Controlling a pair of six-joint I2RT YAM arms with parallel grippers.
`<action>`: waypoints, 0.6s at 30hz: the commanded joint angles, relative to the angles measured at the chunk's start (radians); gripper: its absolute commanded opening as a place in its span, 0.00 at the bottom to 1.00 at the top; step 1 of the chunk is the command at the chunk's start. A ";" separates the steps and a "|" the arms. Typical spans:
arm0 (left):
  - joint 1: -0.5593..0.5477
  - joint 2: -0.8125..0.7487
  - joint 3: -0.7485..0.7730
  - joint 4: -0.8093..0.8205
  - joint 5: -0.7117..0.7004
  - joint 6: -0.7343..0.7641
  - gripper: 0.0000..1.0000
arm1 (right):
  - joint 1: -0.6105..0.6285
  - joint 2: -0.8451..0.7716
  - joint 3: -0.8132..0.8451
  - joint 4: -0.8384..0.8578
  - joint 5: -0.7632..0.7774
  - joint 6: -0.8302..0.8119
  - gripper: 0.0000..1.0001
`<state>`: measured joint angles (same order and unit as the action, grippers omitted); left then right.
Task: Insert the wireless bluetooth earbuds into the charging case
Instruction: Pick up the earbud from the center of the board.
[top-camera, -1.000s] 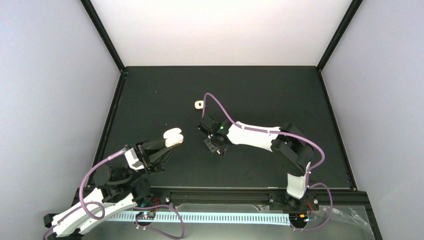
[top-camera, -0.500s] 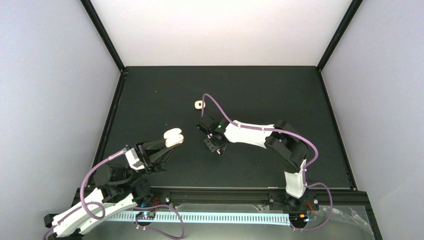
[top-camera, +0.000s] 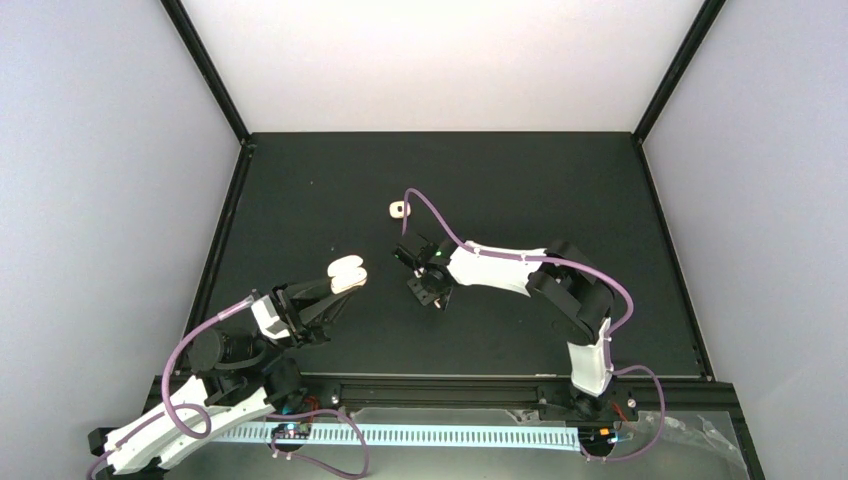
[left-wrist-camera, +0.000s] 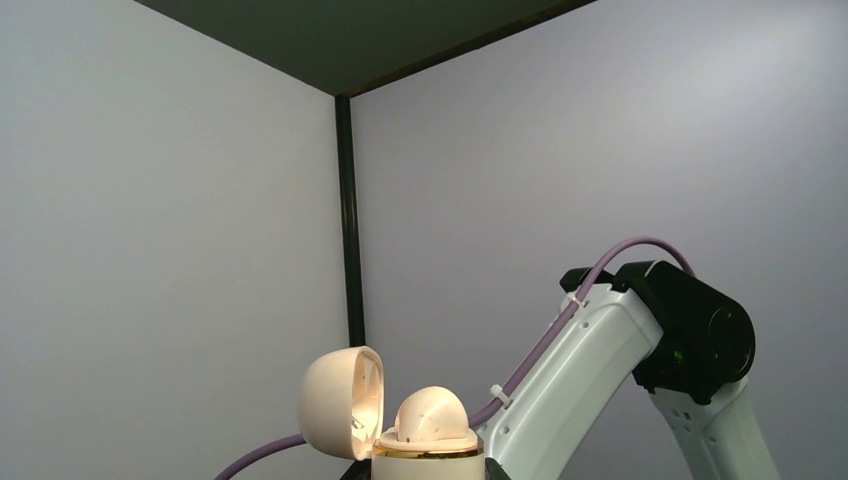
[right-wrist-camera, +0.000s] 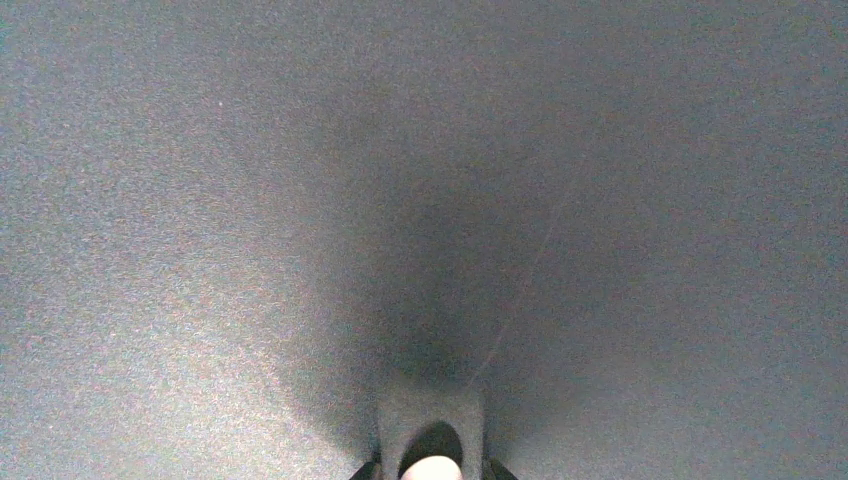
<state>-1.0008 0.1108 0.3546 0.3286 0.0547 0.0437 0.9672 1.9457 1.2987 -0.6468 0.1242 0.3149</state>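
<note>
The cream charging case (top-camera: 346, 272) is held up off the table with my left gripper (top-camera: 330, 288) shut on its base. In the left wrist view its lid (left-wrist-camera: 340, 410) stands open to the left, and a rounded cream insert rises from the gold-rimmed base. One earbud (top-camera: 398, 209) lies on the black table further back. My right gripper (top-camera: 422, 272) points down close to the table. In the right wrist view a pale earbud (right-wrist-camera: 432, 468) shows between its fingertips at the bottom edge. Almost all of those fingers are cut off, so their spacing is unclear.
The black table (top-camera: 520, 180) is bounded by a black frame and pale walls on three sides. The right arm's white link and purple cable (left-wrist-camera: 600, 340) rise just behind the open case in the left wrist view.
The right arm has edged slightly to the left, its elbow folding in a little. The left arm and the case have not moved.
</note>
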 joint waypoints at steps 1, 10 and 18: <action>0.005 -0.013 -0.003 -0.003 -0.015 0.016 0.02 | -0.005 0.013 -0.016 0.018 -0.012 -0.004 0.24; 0.005 -0.011 -0.006 -0.002 -0.015 0.015 0.02 | -0.006 0.002 -0.029 0.020 -0.013 0.002 0.15; 0.005 -0.007 -0.006 0.001 -0.015 0.012 0.02 | -0.006 -0.008 -0.027 0.011 -0.009 0.011 0.24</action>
<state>-1.0008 0.1112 0.3500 0.3290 0.0521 0.0437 0.9672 1.9457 1.2934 -0.6277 0.1093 0.3172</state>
